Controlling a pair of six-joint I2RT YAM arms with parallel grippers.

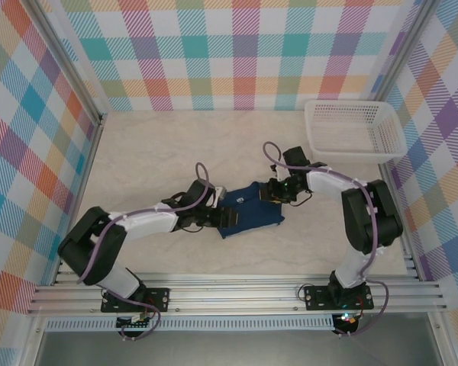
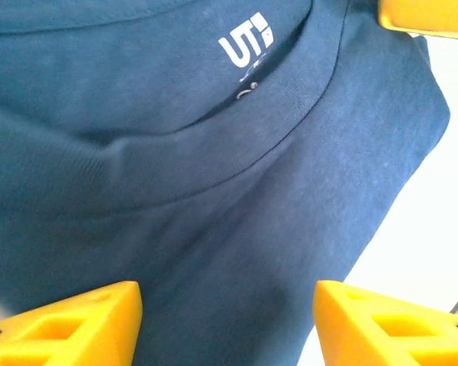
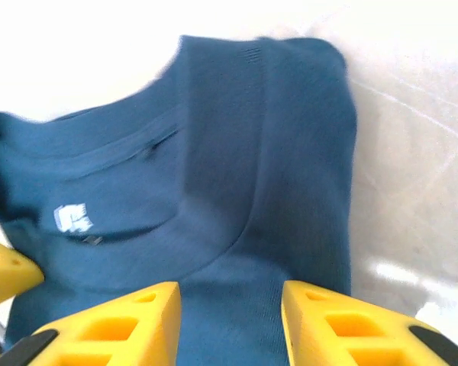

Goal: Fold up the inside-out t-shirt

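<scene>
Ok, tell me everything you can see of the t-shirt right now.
The t-shirt is dark navy knit cloth, folded into a compact bundle lying flat on the table. Its collar faces up, with a small white printed label inside. The left gripper and right gripper sit at opposite ends, both open.

t-shirt (image 2: pixel 214 191) cropped on 3 sides, neck print (image 3: pixel 72 217) sharp, left end effector (image 2: pixel 227 313) fingers cut off below

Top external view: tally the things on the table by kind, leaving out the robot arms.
Navy t-shirt: 1
White basket: 1
Total: 2
</scene>
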